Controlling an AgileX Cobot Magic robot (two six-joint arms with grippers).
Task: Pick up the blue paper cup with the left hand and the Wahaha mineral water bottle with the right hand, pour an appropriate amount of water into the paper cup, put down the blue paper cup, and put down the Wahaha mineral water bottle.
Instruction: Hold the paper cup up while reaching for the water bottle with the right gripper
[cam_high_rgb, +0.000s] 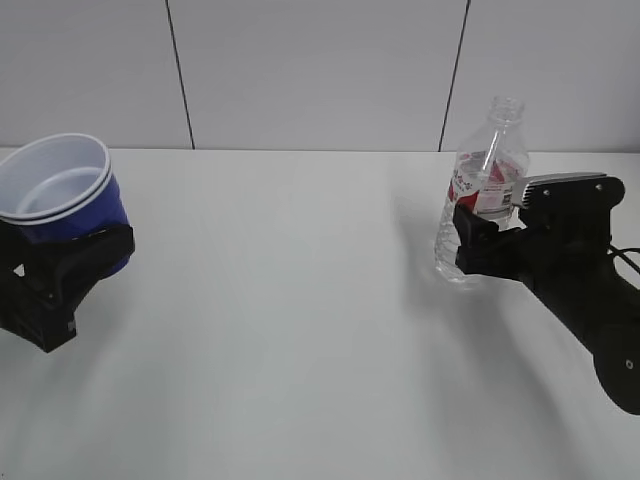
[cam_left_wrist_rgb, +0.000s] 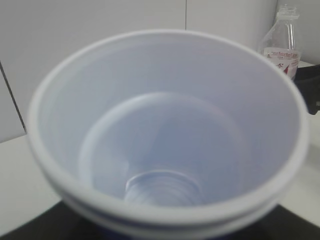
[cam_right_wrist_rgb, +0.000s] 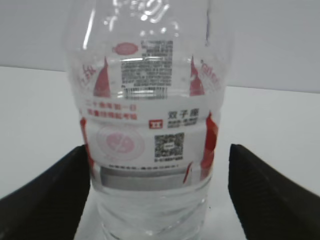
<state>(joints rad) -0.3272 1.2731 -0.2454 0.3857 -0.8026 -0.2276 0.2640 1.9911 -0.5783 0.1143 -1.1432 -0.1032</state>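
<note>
Bottle: the Wahaha mineral water bottle (cam_high_rgb: 480, 190) stands on the table (cam_high_rgb: 300, 330), right of centre, long axis vertical, open neck on top, a little water low inside.
Bottle to pincer: it sits square between the jaws of the right hand (cam_high_rgb: 470, 240), which reaches in level from the right, just below the label.
Right pincer: wide open in the wrist view; the left pad (cam_right_wrist_rgb: 45, 200) is nearly on the plastic, the right pad (cam_right_wrist_rgb: 270, 200) clearly apart. No squeeze yet, I judge.
Cup: the blue paper cup (cam_high_rgb: 65, 195) is far left, tilted slightly, mouth up.
Left pincer: the left hand (cam_high_rgb: 65, 265) is clamped round the cup's lower wall and carrying it; no water shows in the bottom.
Gap: cup and bottle are well apart across the bare table.
Next: closing on the bottle looks the pending move.
</note>
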